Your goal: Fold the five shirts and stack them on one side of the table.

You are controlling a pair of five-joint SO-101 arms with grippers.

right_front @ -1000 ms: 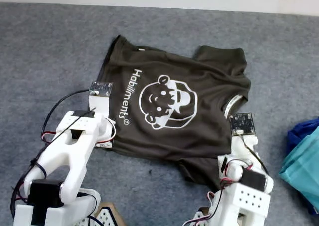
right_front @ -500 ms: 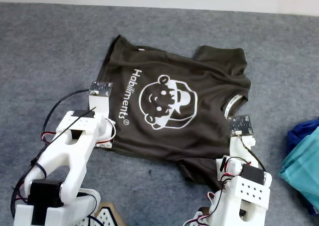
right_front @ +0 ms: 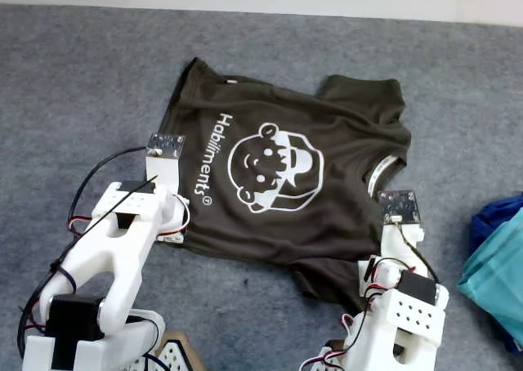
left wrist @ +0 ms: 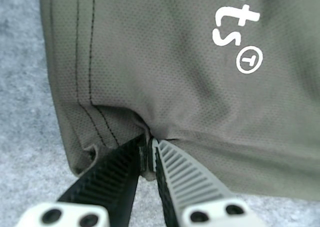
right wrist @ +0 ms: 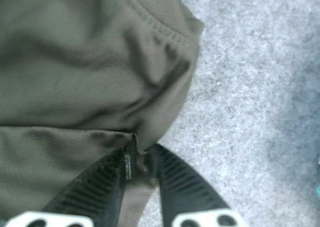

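A dark olive shirt (right_front: 286,183) lies spread out, print side up, in the middle of the grey table (right_front: 82,77). Its hem is toward the left arm and its collar toward the right arm. On the chest is a white cartoon face inside a rounded outline. Beside it a single line of white lettering runs across the shirt toward the hem and ends in a small circled letter mark (that mark is clear in the left wrist view, just past the fingers).

The left gripper (left wrist: 150,154) is at the shirt's near hem corner. Its jaws are closed tight on a pinch of fabric beside the double row of dark stitching. The right gripper (right wrist: 137,152) is at the near edge on the collar side, and its jaws are closing on a puckered fold of the shirt by a seamed edge.

A bundle of blue and teal cloth (right_front: 498,257) sits at the table's right edge, well apart from the shirt.
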